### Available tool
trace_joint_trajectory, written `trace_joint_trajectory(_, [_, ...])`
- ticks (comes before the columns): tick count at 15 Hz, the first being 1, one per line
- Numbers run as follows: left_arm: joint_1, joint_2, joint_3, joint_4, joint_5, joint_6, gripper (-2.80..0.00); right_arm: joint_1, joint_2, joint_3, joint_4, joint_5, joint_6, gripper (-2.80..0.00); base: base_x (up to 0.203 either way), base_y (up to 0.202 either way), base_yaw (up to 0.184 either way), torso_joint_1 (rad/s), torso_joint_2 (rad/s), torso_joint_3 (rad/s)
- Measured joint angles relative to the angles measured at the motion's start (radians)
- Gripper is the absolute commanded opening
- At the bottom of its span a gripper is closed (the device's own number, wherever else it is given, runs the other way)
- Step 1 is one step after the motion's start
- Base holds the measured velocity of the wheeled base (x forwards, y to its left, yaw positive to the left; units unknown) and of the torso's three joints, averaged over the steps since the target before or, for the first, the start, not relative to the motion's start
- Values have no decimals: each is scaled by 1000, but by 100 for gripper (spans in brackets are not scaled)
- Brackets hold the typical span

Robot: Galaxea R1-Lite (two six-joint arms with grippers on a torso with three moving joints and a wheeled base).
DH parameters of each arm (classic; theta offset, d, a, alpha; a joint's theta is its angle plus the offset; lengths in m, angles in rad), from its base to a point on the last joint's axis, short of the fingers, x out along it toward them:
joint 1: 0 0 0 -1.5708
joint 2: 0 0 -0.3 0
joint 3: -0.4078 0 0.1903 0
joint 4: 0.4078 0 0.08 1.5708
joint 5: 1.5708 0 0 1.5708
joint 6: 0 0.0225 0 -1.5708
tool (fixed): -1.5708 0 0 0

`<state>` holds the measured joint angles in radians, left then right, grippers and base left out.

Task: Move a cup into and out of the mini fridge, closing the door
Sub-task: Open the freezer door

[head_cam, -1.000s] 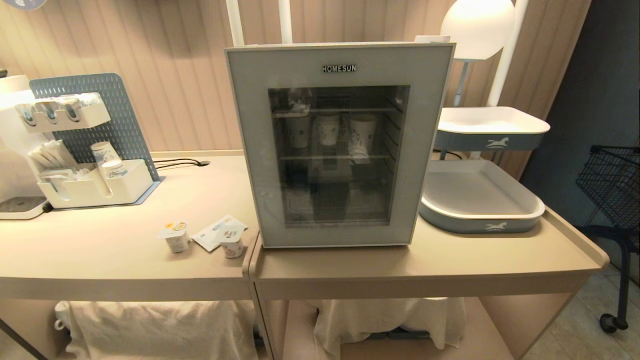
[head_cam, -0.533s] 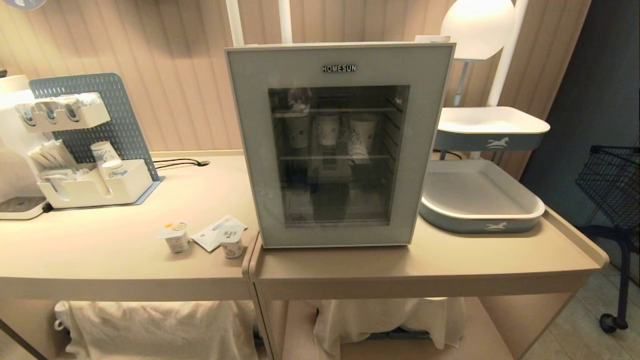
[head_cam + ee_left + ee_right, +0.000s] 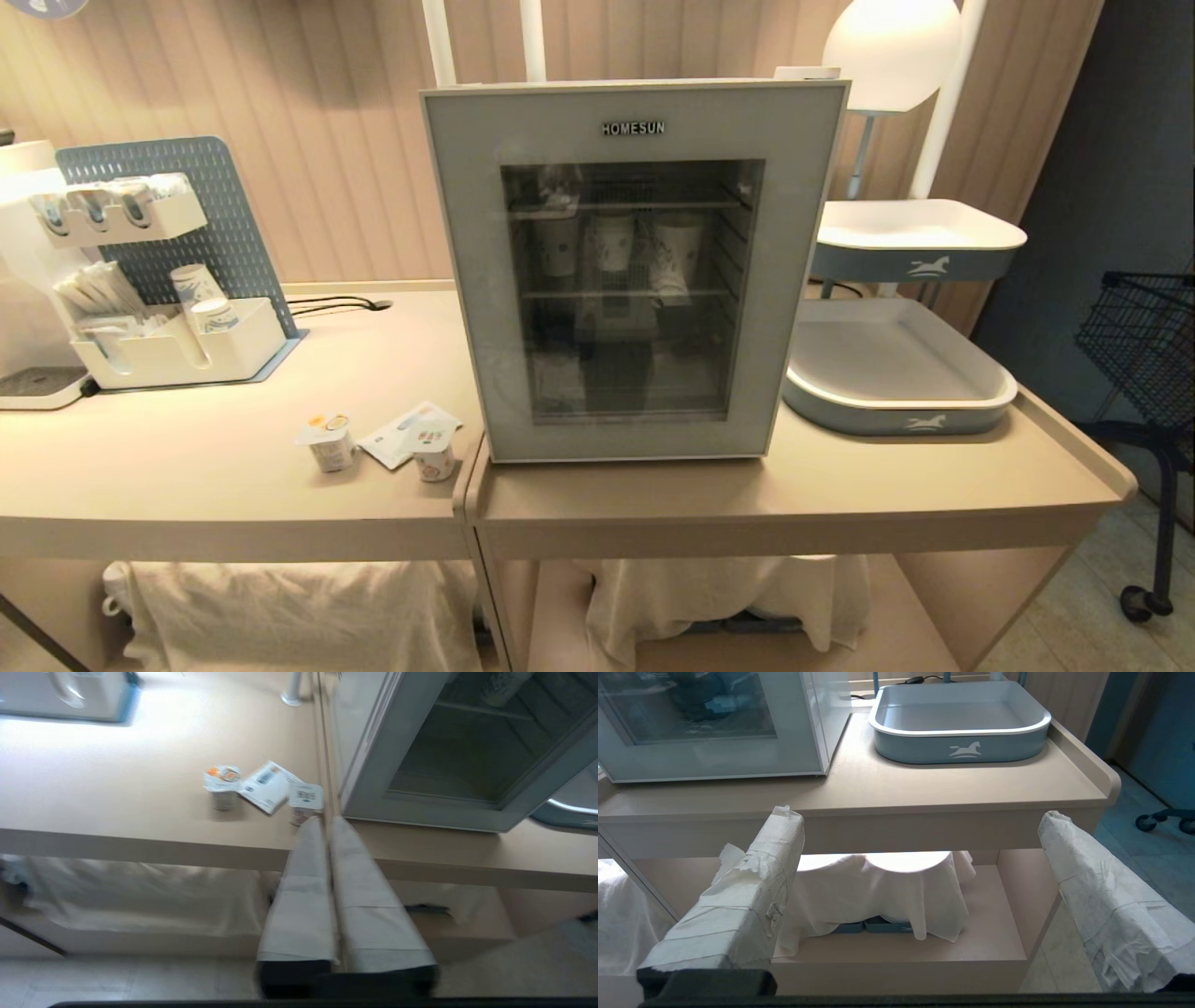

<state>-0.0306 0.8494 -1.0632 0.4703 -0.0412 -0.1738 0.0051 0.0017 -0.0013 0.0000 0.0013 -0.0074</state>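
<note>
The mini fridge [image 3: 635, 271] stands mid-table with its glass door closed; several paper cups [image 3: 611, 241] sit on its middle wire shelf. Two small foil-lidded cups [image 3: 327, 441] [image 3: 434, 459] stand on the table just left of the fridge, with a flat packet [image 3: 401, 431] between them. Neither arm shows in the head view. In the left wrist view my left gripper [image 3: 325, 821] is shut and empty, in front of the table edge, pointing towards the nearer small cup [image 3: 304, 802] and the fridge's lower corner [image 3: 373, 812]. My right gripper [image 3: 920, 816] stands open and empty, low before the table's front edge.
A white organiser with paper cups [image 3: 177, 345] and a water dispenser [image 3: 28, 280] stand at the far left. A blue-grey tray [image 3: 896, 411] lies right of the fridge, another above it. A wire basket cart [image 3: 1139, 336] is at the right. Cloth-covered items [image 3: 878, 891] fill the lower shelf.
</note>
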Motion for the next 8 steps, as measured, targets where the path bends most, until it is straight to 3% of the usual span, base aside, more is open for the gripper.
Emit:
trace_joint_trajectory(3, [15, 438, -163, -133, -178, 7, 0, 1, 0, 0, 0, -1, 2, 0, 0, 0, 0, 0, 0, 0])
trace_joint_trajectory(6, [52, 713, -264, -314, -542, 30, 0, 1, 0, 0, 0, -1, 2, 0, 0, 0, 0, 0, 0, 0])
trace_joint_trajectory(8, [94, 853, -261, -497, -817, 61, 0, 1, 0, 0, 0, -2, 2, 0, 0, 0, 0, 0, 0, 0])
